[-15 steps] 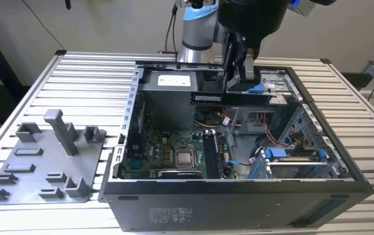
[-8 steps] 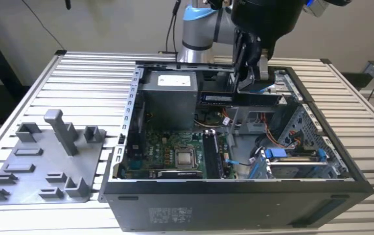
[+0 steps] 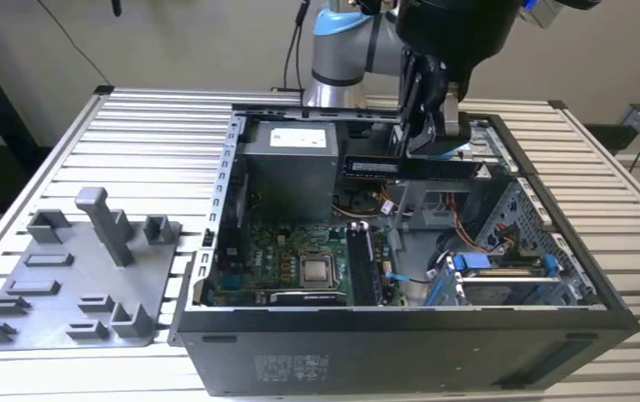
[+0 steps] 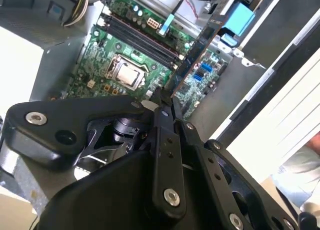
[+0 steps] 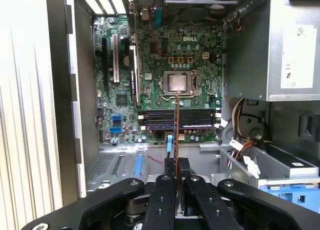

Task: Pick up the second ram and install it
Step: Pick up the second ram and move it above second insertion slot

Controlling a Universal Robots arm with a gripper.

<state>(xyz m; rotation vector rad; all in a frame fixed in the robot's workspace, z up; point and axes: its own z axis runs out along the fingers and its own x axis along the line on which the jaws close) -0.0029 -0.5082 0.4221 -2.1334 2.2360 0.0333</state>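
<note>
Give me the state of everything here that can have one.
computer case, lying on its side, open
second ram, held in the air, not installed
gripper, shut on the second ram
processor, uncovered, no cooler on it

The exterior view is looking down on the open computer case (image 3: 410, 352); both wrist views are peering past my gripper (image 5: 176, 166) at its green board (image 5: 155, 69).
</note>
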